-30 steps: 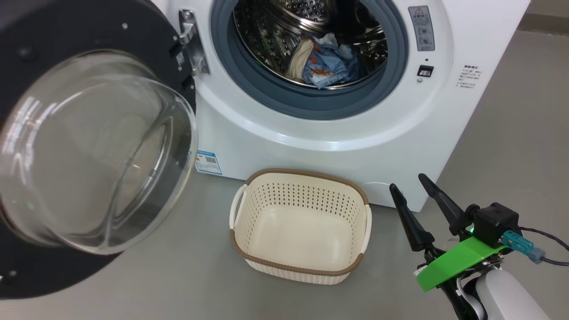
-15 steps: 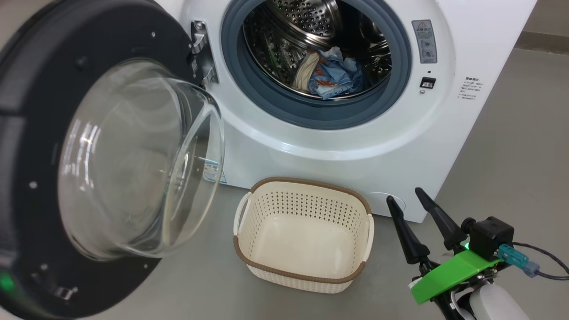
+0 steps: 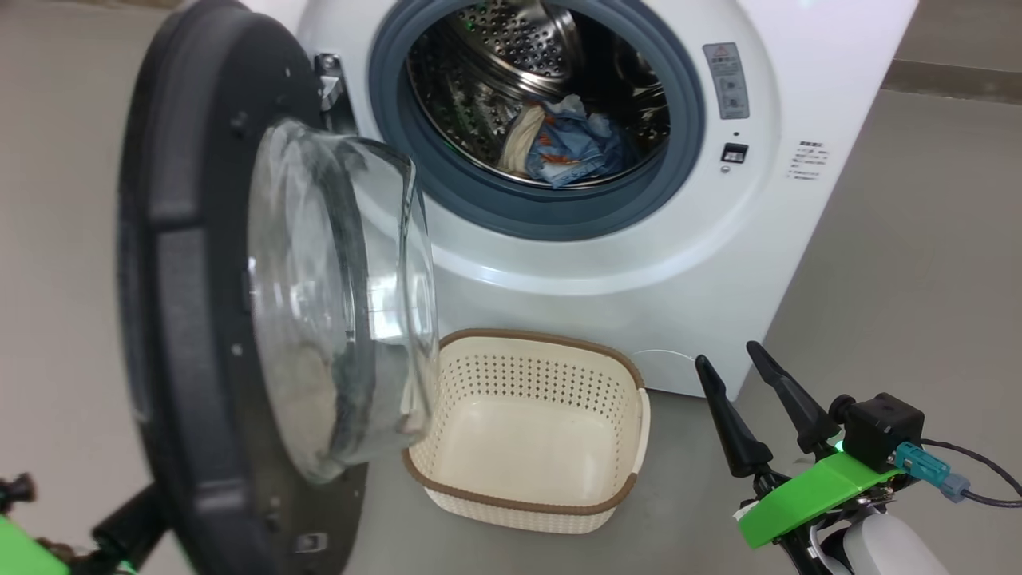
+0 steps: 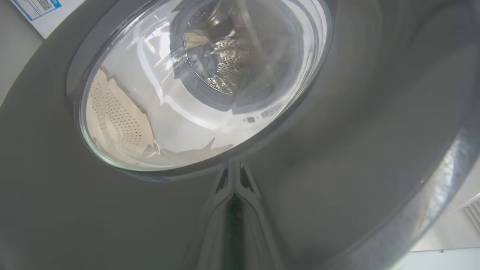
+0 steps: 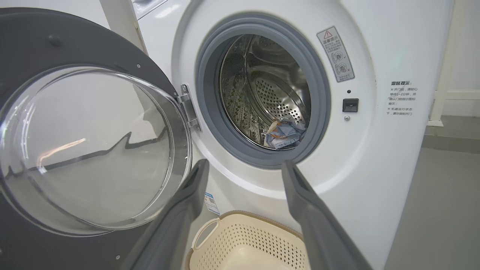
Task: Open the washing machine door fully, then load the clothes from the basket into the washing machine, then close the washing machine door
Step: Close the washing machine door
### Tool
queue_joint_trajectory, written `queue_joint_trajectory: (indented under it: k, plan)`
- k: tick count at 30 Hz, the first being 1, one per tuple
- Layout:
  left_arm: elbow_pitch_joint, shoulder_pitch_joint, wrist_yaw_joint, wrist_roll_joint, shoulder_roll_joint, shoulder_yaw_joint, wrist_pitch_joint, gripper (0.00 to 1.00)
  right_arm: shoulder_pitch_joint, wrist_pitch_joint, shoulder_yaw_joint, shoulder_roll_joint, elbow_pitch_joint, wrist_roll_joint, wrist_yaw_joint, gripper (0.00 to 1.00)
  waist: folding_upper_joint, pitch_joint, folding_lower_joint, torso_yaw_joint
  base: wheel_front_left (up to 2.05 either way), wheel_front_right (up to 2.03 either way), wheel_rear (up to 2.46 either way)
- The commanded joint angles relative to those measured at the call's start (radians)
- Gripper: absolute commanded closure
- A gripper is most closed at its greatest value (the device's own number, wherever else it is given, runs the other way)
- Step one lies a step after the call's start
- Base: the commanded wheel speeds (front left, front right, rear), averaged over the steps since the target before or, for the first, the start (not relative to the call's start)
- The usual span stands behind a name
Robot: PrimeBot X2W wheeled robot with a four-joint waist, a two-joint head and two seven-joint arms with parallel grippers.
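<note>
Swung round since a second ago, the washing machine door no longer lies wide open facing me; in the head view I now see it almost edge-on, standing out from its hinge at the left of the opening, with the camera itself shifted as well. At the far left, my left pincer is closed, its two fingers together with nothing between them, the tips against the door's dark outer face just below the rim of the glass window. That bulging window hangs in front of the left side of the basket, which sits on the grey floor just in front of the washing machine, its bare cream bottom showing. Above and beyond it, the clothes lie inside the steel drum, a blue printed bundle with a cream piece at its left, low behind the grey gasket. At the near right, my right pincer hangs above the floor beside the basket with its fingers spread wide apart, holding nothing and touching nothing.
</note>
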State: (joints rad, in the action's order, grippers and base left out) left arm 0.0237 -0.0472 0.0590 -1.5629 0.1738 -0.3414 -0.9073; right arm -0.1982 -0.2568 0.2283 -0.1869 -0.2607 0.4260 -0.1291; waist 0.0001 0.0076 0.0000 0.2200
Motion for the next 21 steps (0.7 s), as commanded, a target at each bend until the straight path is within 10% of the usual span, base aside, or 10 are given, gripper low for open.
queue_joint_trajectory:
  k: [1, 21]
  plan:
    - [-0.079, -0.002, -0.003, 0.009, 0.0, -0.003, -0.011, 1.0, 0.0, -0.005, 0.02, 0.004, 0.024, 0.005, -0.002, 0.0, -0.0001, -0.005, 0.0, -0.02, 0.0, 0.0, 0.0]
    - [-0.155, -0.085, 0.026, 0.049, -0.121, 0.208, 0.213, 1.0, -0.012, -0.005, -0.01, 0.009, 0.038, -0.008, -0.002, 0.0, -0.0001, 0.03, 0.0, -0.311, 0.0, 0.0, 0.0]
